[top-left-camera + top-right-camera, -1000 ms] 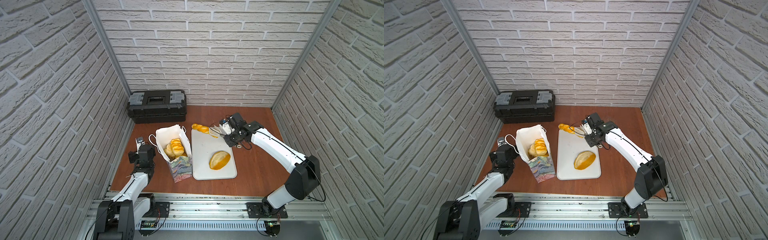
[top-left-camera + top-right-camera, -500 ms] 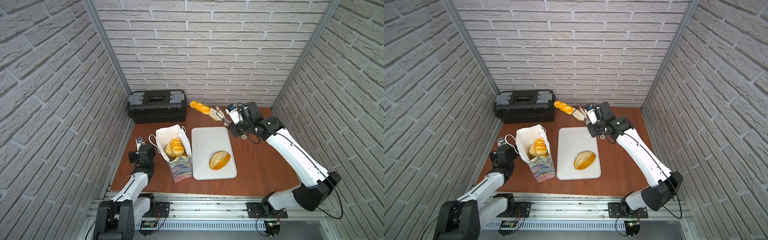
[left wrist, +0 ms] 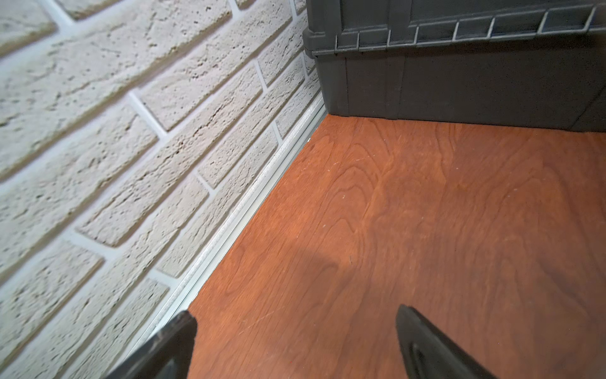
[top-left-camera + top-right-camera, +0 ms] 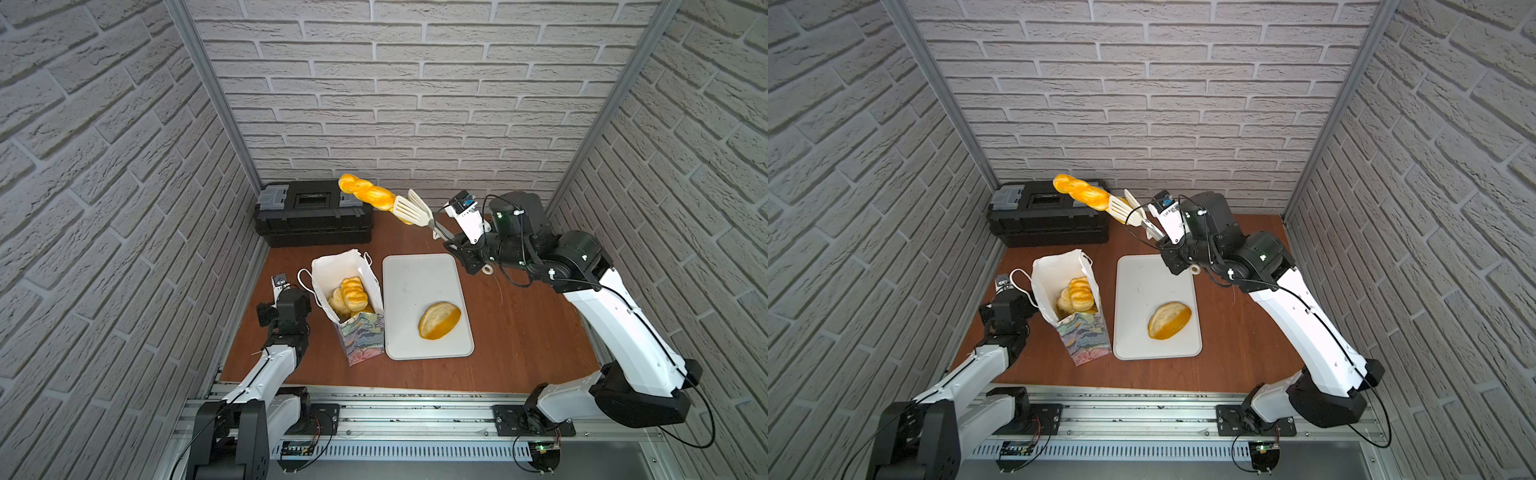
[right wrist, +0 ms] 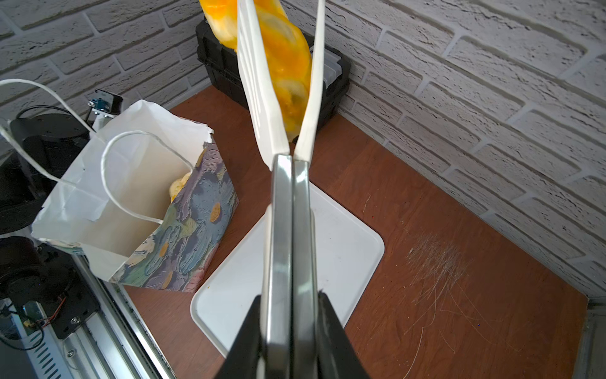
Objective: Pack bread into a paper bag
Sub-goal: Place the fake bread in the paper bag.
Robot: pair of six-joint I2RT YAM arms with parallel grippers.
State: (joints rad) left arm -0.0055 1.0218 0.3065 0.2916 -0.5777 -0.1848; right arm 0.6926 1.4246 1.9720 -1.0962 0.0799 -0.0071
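Braided stick [image 4: 365, 193] aloft in tongs [image 4: 406, 208]

Right arm [image 4: 615, 320] reaches up and forward, fingers [image 5: 337, 344] clamped; left arm [image 4: 274, 365] sits low, fingers [image 3: 426, 344] spread.

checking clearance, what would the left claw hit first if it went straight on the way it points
Likely the black toolbox: the open left claw faces its front wall, with only bare table between. Depth is unclear.
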